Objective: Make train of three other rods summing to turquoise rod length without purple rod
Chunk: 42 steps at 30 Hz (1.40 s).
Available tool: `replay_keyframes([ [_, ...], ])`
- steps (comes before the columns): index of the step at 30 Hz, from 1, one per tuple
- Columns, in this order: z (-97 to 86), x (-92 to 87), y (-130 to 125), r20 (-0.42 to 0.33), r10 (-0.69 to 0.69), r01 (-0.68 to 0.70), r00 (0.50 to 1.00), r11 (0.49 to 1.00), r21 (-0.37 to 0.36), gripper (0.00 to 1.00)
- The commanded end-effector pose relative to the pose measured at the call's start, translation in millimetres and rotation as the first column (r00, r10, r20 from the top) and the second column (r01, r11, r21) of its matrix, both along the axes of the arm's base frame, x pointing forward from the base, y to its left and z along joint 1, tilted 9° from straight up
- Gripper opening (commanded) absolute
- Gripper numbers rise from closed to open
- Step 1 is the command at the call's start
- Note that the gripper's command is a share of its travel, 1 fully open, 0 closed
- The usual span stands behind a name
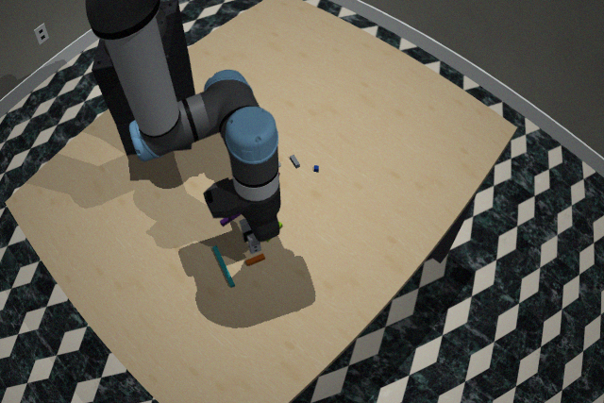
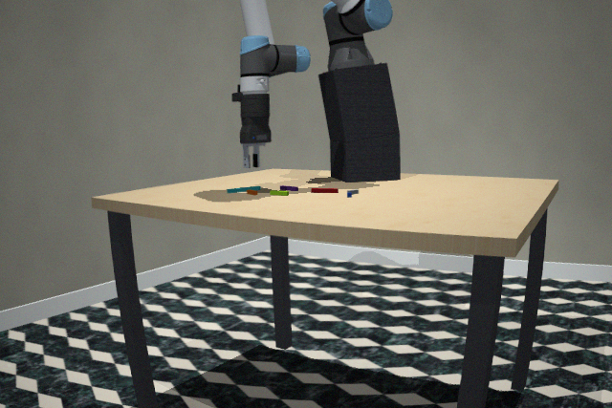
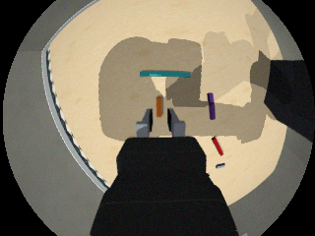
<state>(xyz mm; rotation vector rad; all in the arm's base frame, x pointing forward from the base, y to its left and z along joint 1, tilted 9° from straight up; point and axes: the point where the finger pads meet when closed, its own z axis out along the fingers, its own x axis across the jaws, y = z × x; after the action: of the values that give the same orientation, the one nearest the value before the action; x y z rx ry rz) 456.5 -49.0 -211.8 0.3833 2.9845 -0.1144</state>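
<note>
My gripper (image 1: 252,243) hangs well above the table, half open and empty, fingers pointing down; it also shows in the side view (image 2: 250,161) and the wrist view (image 3: 157,128). The orange rod (image 1: 254,260) lies flat right below it and sits between the fingertips in the wrist view (image 3: 159,106). The turquoise rod (image 1: 223,265) (image 3: 165,74) lies flat just beyond the orange rod, crosswise to it. The lime rod (image 2: 279,192) is mostly hidden under the arm in the overhead view. The grey rod (image 1: 294,160) and the blue rod (image 1: 315,168) lie apart, farther out on the table.
A purple rod (image 3: 211,106) and a red rod (image 3: 217,146) lie flat toward the robot base (image 2: 362,121). The arm's shadow covers the rods around the gripper. The table's near left edge is some way beyond the turquoise rod.
</note>
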Motion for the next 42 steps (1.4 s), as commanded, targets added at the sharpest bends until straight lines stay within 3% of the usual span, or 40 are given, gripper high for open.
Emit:
replay_keyframes([
  [1,-1.2,0.3,0,0.001,0.002,-0.002,1.0,1.0,0.001,0.54],
  [12,-7.8,2.8,-1,0.003,0.001,-0.001,1.0,1.0,0.0,0.54],
  [42,-46.6,8.7,-5,0.003,0.001,-0.001,1.0,1.0,0.0,0.54],
])
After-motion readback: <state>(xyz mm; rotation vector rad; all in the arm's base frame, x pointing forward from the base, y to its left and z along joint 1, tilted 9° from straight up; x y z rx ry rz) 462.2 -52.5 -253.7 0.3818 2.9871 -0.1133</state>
